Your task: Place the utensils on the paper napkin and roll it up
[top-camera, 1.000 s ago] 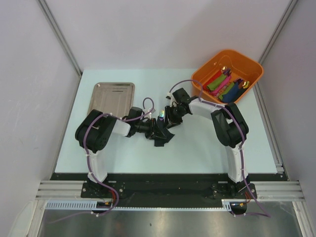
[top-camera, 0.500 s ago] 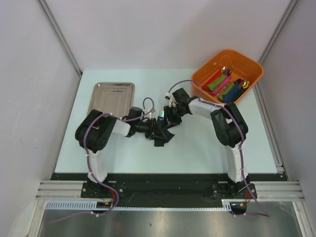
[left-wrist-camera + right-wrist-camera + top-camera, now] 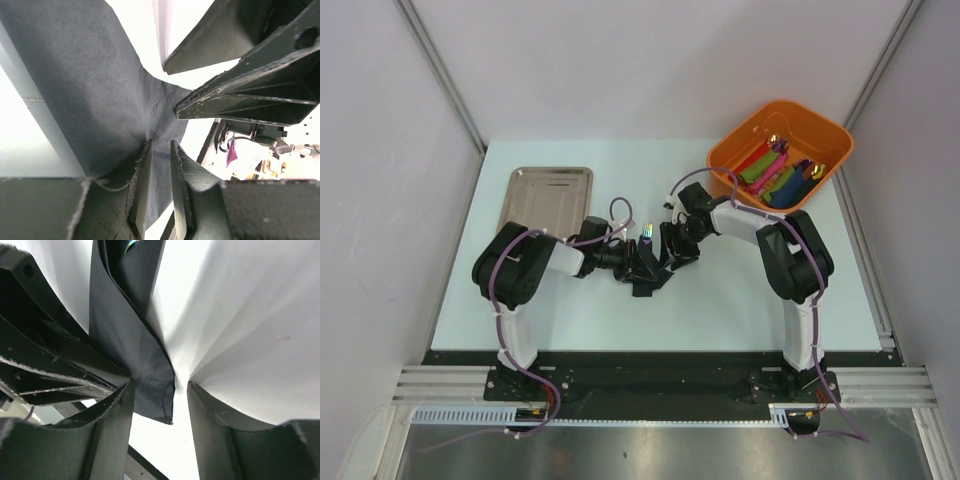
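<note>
The black paper napkin (image 3: 648,281) lies crumpled at mid-table between both grippers. The iridescent utensils (image 3: 647,232) stick out of its far end; only their tips show. My left gripper (image 3: 631,262) is shut on a fold of the napkin (image 3: 90,75), which passes between its nearly closed fingers (image 3: 141,170). My right gripper (image 3: 676,250) is open. A loose corner of the napkin (image 3: 135,345) hangs between its jaws, against the left finger (image 3: 112,430), apart from the right one. A green glint of the utensils (image 3: 131,245) shows at the top of the right wrist view.
A steel tray (image 3: 552,193) sits at the far left of the table. An orange bin (image 3: 724,160) at the far right holds coloured napkin rolls (image 3: 772,176) with gold-tipped cutlery. The two grippers are almost touching.
My right gripper has shifted a little to the right and toward the near edge, beside the napkin. The left gripper and the napkin have stayed put.
</note>
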Robot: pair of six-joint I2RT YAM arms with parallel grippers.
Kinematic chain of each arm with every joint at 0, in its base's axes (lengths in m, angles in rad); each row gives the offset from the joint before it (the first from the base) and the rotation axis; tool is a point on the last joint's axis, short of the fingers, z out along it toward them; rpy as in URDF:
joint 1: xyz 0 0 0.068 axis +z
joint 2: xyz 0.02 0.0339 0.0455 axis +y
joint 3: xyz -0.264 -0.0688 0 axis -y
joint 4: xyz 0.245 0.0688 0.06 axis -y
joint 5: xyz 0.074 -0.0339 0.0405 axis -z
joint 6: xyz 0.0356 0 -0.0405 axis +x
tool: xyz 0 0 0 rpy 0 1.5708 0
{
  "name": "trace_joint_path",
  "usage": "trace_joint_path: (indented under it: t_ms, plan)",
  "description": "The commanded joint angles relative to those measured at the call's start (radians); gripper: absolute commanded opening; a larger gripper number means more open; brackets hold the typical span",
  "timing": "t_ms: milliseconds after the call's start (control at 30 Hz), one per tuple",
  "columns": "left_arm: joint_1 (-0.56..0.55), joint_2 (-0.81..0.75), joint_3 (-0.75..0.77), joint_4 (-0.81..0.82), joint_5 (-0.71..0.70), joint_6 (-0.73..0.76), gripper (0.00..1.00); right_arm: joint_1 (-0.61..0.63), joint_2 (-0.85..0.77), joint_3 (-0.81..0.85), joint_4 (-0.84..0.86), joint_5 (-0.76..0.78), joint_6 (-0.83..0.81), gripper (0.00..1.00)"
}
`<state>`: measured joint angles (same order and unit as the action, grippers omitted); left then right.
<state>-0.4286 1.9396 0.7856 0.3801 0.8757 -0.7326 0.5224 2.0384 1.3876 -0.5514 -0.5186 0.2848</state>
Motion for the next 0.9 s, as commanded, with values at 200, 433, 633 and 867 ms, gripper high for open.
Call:
trace_joint_path:
  t_ms: [200,433,633,867]
  plan:
    - [0.011,-0.014,-0.028,-0.006,-0.015,0.048,0.28,0.008,-0.029,-0.036,-0.041,-0.034,-0.033,0.23]
    - [0.011,-0.109,-0.086,0.131,0.052,-0.034,0.3,0.013,-0.015,-0.041,-0.024,0.002,-0.035,0.0]
    - [0.011,-0.163,-0.131,0.169,0.103,-0.077,0.34,0.016,-0.003,-0.039,-0.018,0.02,-0.035,0.0]
    - [0.011,-0.102,-0.158,0.165,0.091,-0.09,0.33,0.014,0.002,-0.038,-0.018,0.025,-0.032,0.0]
